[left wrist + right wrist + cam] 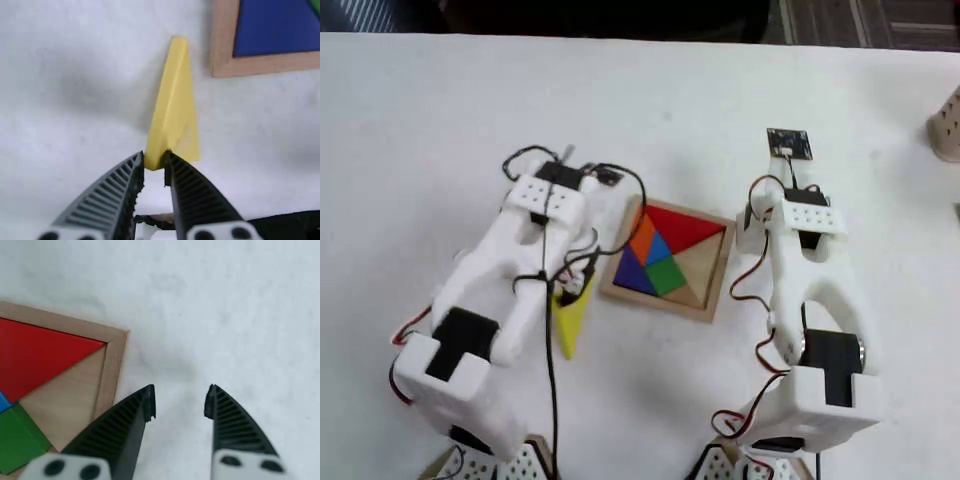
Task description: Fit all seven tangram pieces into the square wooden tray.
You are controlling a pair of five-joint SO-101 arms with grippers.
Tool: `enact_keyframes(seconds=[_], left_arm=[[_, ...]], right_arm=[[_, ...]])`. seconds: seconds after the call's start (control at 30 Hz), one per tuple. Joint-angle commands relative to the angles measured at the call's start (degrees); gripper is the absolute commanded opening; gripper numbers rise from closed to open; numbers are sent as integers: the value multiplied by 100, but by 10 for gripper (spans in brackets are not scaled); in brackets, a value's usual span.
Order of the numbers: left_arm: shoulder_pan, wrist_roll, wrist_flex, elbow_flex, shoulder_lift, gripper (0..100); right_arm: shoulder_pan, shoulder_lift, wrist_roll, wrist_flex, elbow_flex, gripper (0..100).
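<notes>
Yellow triangle [172, 115] is tilted up off the tabletop [440, 120] at the tray's [724, 270] 8 o'clock, your left jaws pinching only its corner. Be taking a deeper bite before moving toward the bare slot [705, 262]. Right jaws are hanging open, empty.

Overhead camera looks down; close wrist cameras share the tray [655, 306].

No readable text, label, brand, number, sign. Plain faces: wooden tray [700, 262], yellow piece [570, 318], red piece [685, 228]. On surface [440, 110], small black board [789, 144]: markings too small to read.
</notes>
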Motion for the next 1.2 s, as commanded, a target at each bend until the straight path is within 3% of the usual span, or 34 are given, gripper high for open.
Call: enact_keyframes(seconds=[0.0,0.5,1.17], left_arm=[[470,-35,264,-202,101,45],[1077,-35,510,-273,154,45],[1103,-44,-1248,1248,163,46]], right_arm=[[4,-92,62,-154,-281,163],[127,-110,44,-163,-281,163],[136,-110,53,-163,-281,163]])
